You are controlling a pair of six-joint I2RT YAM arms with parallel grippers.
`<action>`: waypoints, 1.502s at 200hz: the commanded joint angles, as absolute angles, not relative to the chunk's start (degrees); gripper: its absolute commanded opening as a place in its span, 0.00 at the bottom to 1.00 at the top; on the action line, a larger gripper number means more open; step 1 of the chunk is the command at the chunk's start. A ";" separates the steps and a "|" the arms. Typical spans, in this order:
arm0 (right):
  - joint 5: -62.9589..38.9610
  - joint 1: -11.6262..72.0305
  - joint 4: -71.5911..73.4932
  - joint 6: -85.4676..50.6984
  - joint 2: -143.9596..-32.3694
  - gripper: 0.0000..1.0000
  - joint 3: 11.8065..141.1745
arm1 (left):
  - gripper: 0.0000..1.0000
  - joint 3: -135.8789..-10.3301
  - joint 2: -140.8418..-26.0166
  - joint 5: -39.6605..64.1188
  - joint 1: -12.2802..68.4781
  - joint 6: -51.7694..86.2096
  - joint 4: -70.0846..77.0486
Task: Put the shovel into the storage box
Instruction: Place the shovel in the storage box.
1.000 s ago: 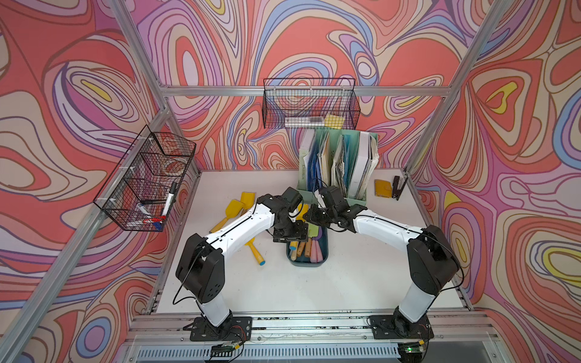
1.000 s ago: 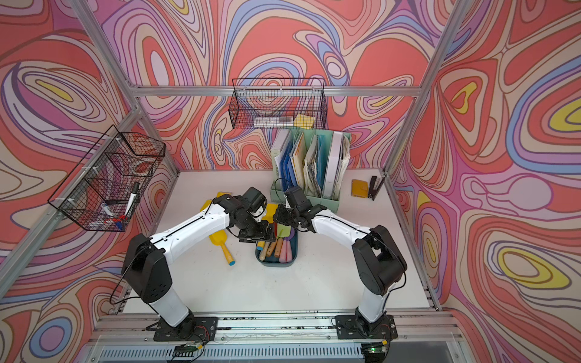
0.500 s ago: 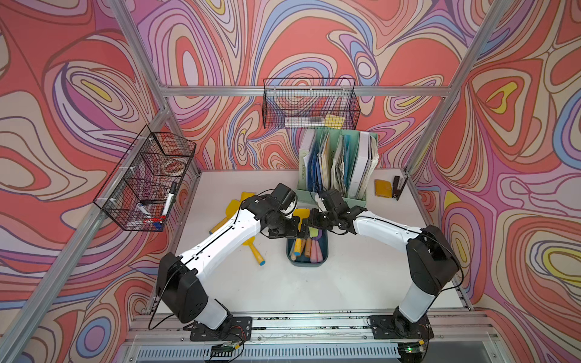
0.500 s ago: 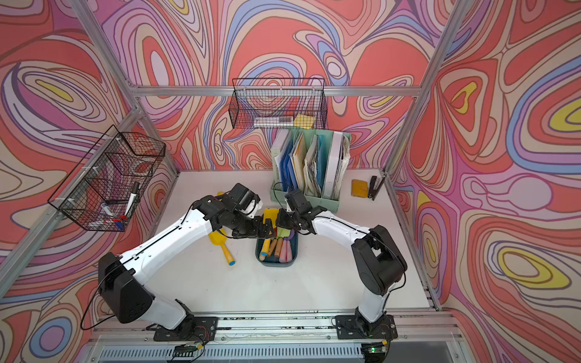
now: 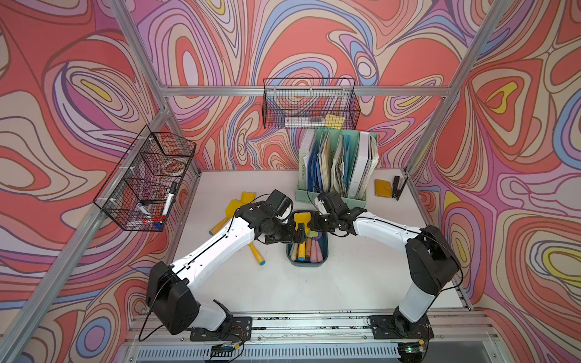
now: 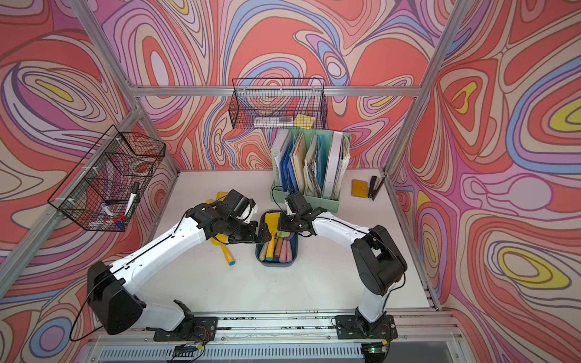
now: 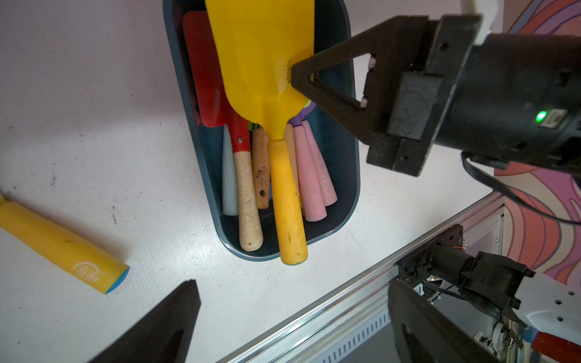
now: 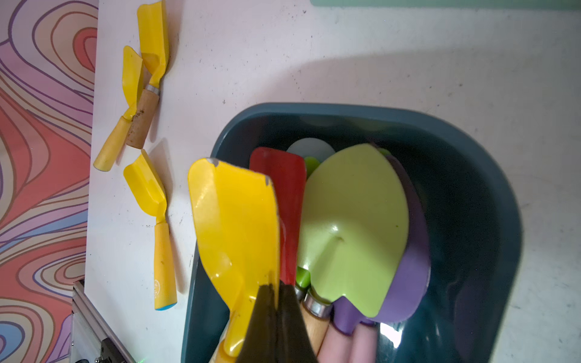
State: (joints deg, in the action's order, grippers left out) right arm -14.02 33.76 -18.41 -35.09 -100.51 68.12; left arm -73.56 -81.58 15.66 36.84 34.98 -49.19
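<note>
Right claw [image 7: 295,69] was closed, pinching the side edge of the yellow shovel [image 7: 284,176] at its blade. The shovel lay lengthwise in the teal storage box [image 5: 306,263], on top of a red shovel [image 8: 289,195], a green shovel [image 8: 352,232] and a purple shovel [image 8: 415,276]. Its handle tip overhung the box's near rim. Left claw [image 7: 292,283] gaped wide, holding nothing, just beside the box. Three loose yellow shovels [image 8: 157,220] lay on the desk [image 7: 78,125] nearby.

The left wrist view's edge cuts off the yellow shovel [image 7: 267,78] and the storage box [image 7: 347,176].
</note>
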 commanded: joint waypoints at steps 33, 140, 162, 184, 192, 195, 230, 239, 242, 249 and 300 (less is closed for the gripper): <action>-15.26 32.34 -15.13 -34.69 -103.70 0.00 66.78 | 0.99 -70.77 -78.36 13.13 37.09 37.28 -47.73; -16.26 32.33 -12.27 -36.76 -106.12 0.00 64.51 | 0.99 -70.32 -77.09 11.27 37.10 38.40 -49.65; -16.11 32.35 -12.58 -37.00 -106.39 0.00 64.70 | 0.99 -69.90 -76.69 10.95 37.09 38.76 -50.30; -16.03 32.34 -13.05 -37.00 -106.82 0.07 65.12 | 0.99 -68.83 -75.84 10.72 37.09 39.28 -50.37; -16.00 32.35 -13.19 -37.00 -106.85 0.10 65.21 | 0.99 -68.41 -75.40 10.64 37.09 39.50 -50.36; -16.02 32.34 -13.26 -37.00 -106.83 0.11 65.26 | 0.99 -68.20 -75.26 10.67 37.09 39.59 -50.36; -15.65 32.34 -13.75 -36.91 -106.48 0.22 65.47 | 0.99 -66.80 -73.66 10.70 37.09 40.33 -50.67; -15.51 32.35 -13.88 -36.84 -106.39 0.24 65.48 | 0.99 -66.62 -73.48 10.80 37.09 40.51 -50.88; -15.47 32.35 -13.96 -36.88 -106.35 0.25 65.48 | 0.99 -66.60 -73.40 10.77 37.07 40.58 -50.90; -15.43 32.34 -14.14 -36.79 -106.09 0.26 65.48 | 0.99 -66.33 -73.30 10.94 37.09 40.67 -51.04; -13.48 32.34 -16.90 -36.02 -104.34 0.33 66.12 | 0.99 -63.27 -73.91 9.81 37.09 44.10 -52.86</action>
